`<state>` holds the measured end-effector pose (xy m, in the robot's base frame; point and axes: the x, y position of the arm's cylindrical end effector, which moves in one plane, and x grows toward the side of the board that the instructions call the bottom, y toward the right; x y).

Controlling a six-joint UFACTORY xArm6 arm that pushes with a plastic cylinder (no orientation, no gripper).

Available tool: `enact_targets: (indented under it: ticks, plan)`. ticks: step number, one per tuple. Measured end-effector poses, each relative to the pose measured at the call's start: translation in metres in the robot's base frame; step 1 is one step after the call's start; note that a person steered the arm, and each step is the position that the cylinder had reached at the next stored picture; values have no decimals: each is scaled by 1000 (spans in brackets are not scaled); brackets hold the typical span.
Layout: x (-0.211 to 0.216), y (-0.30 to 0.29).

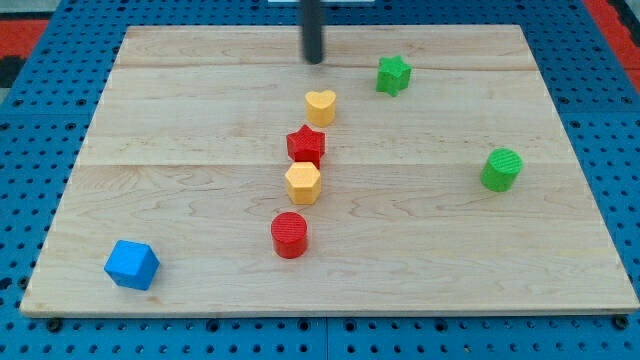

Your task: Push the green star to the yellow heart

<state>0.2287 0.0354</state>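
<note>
Single view only, looking steeply down from above the near edge of the wooden board (200, 230), framing it whole.

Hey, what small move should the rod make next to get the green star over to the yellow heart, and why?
Probably swing my tip around to the view's right of the green star. It now sits left of the star, above the yellow heart, so pushing from here would drive the star away.
</note>
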Motion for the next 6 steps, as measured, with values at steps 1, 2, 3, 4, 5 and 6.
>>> enact_targets:
  ticks: [1, 2, 3, 4, 5, 6]
  plan:
    - [-36, 62]
    - [9, 140]
    - [57, 129]
    - [55, 49]
    - [53, -26]
    - [53, -17]
